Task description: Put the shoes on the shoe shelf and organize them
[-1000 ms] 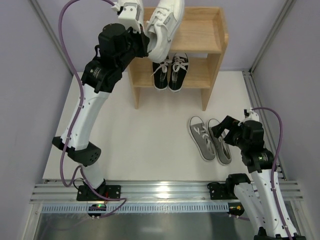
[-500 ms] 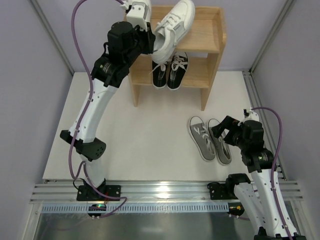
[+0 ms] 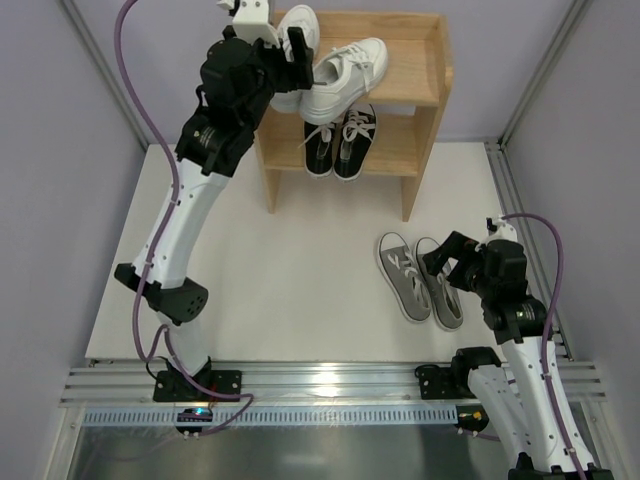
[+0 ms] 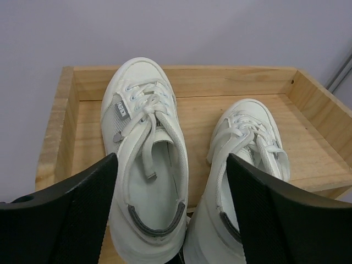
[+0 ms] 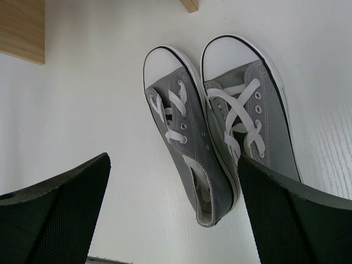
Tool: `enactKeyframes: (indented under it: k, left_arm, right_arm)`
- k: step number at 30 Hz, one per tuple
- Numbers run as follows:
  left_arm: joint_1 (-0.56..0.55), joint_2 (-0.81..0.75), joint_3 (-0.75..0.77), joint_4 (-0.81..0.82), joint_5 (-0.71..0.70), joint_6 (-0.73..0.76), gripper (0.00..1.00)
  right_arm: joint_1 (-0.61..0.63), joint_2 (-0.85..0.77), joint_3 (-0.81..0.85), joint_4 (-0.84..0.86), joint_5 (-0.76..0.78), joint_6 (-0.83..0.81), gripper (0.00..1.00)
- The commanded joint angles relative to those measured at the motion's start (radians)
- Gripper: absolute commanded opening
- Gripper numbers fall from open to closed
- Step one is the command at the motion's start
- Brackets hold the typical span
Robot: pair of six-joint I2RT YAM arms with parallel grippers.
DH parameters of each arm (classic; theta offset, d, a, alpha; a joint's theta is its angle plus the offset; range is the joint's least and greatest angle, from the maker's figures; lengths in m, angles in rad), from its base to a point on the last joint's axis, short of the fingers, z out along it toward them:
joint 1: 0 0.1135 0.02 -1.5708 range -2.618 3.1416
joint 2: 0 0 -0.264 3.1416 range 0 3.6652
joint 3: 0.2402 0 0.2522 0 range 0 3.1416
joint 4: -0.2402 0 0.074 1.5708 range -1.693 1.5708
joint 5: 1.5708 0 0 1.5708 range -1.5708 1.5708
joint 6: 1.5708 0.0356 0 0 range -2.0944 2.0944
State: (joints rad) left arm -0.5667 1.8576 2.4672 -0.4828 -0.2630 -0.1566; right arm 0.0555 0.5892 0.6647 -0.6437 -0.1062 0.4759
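Observation:
The wooden shoe shelf stands at the back. Two white sneakers lie side by side on its top tier, heels hanging over the front edge. My left gripper hovers open just behind those heels and holds nothing. The right-hand white sneaker lies slanted; the arm partly hides the left one. A black pair sits on the lower tier. The grey pair rests on the floor. My right gripper hangs open over its toe end.
Metal frame posts and lilac walls close in both sides. A rail runs along the near edge with both arm bases on it. White floor lies between the shelf and the rail.
The left gripper has opened and let go of the white sneaker. The shoe, earlier held tilted in the air, now lies on the top tier beside its mate. The right arm has not moved.

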Motion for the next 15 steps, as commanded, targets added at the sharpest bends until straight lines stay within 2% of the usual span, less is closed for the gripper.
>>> enactKeyframes:
  k: [1, 3, 4, 6, 9, 10, 12, 15]
  left_arm:
    - [0.007, -0.092, -0.030, 0.061, -0.042, -0.026, 0.83]
    - [0.005, -0.158, -0.066, 0.093, -0.054, -0.053, 0.98]
    - [0.005, -0.185, -0.129, 0.108, -0.079, -0.063, 1.00]
    - [0.002, -0.280, -0.212, 0.151, -0.131, -0.095, 1.00]
    - [0.002, -0.429, -0.446, 0.219, -0.243, -0.107, 1.00]
    - [0.004, -0.473, -0.600, 0.240, -0.269, -0.110, 1.00]
    - [0.004, -0.599, -0.762, 0.315, -0.312, -0.104, 1.00]
    - [0.004, -0.702, -1.063, 0.446, -0.325, -0.094, 1.00]
  right_arm:
    - [0.000, -0.006, 0.029, 0.029, 0.002, -0.005, 0.98]
    - [-0.002, -0.011, 0.047, 0.024, 0.005, -0.008, 0.98]
    - [-0.002, -0.014, 0.056, 0.022, 0.008, -0.007, 0.98]
    - [-0.002, -0.012, 0.084, 0.024, 0.016, -0.003, 0.98]
    - [-0.002, 0.014, 0.128, 0.052, 0.034, 0.010, 0.98]
    - [-0.002, 0.039, 0.140, 0.076, 0.030, 0.016, 0.98]
    - [-0.002, 0.064, 0.173, 0.107, 0.025, 0.041, 0.98]
    - [-0.002, 0.103, 0.182, 0.211, 0.002, 0.052, 0.98]
